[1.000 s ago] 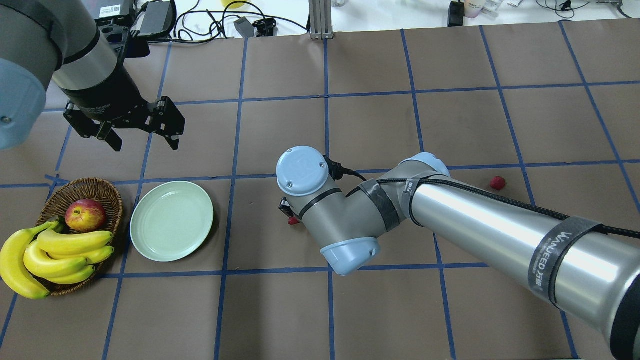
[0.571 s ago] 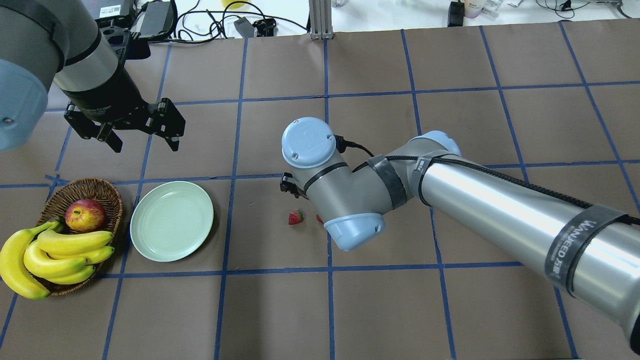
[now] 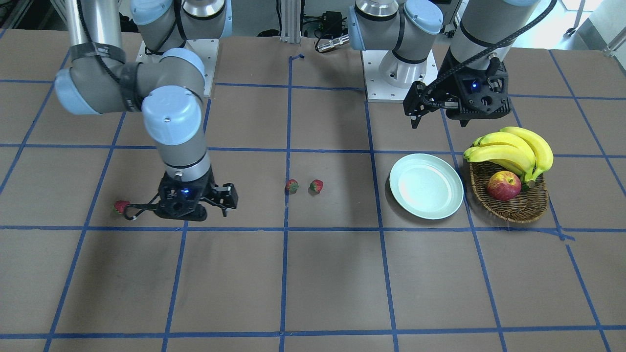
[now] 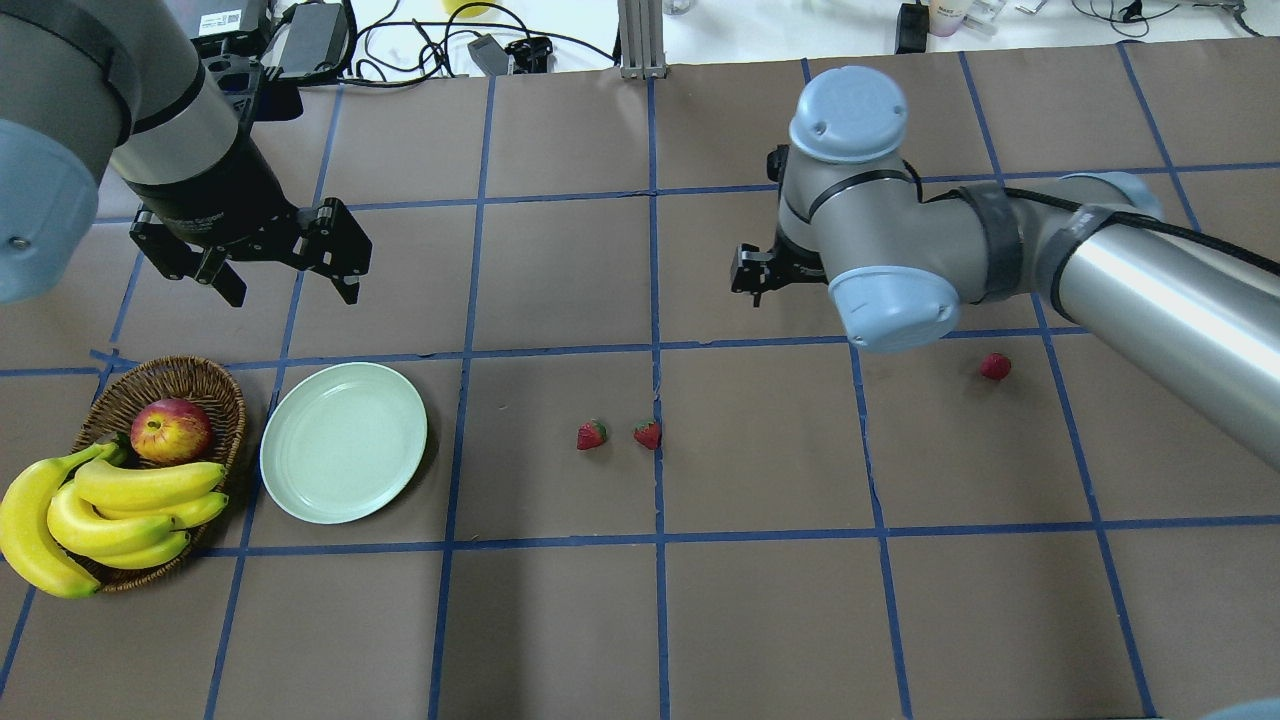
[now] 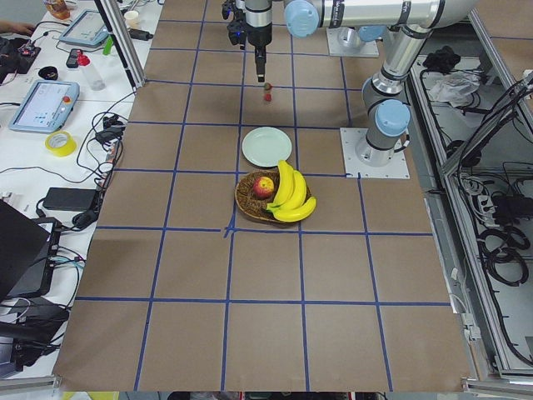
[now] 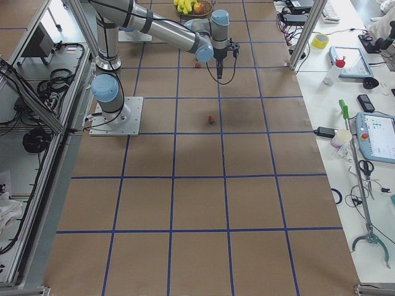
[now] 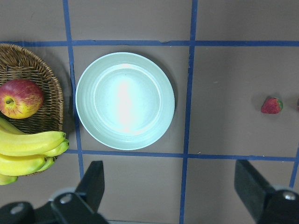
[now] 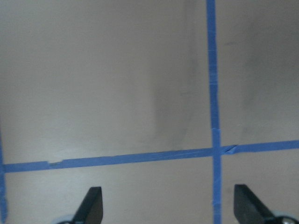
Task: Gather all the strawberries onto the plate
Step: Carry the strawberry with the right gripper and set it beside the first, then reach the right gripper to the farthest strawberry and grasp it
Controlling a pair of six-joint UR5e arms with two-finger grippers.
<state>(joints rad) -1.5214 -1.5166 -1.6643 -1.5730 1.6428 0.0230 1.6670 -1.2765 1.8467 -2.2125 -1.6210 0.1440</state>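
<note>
The plate (image 4: 343, 442) is empty, so you are at the first pick. It sits on the table (image 4: 560, 620) beside a basket (image 4: 215, 385) of fruit, on the side toward the table's right end. Two strawberries (image 4: 591, 435) lie close together but apart, about midway between the robot's edge and the far edge. The third strawberry (image 4: 995, 366) lies well apart from them, toward the right end. The right gripper (image 8: 168, 210) is spread wide and grasps nothing. It hangs over bare table, between the pair and the third strawberry, and its own camera shows no berry. The left gripper (image 4: 290, 290) is also released and empty, hovering above the plate. Next, you likely need to centre the right gripper over the third strawberry, lower it, close gently, then carry the berry to the plate. A second ago the right arm was low over the pair and hid one of them; it has since swung toward the right end, leaving both in place.
</note>
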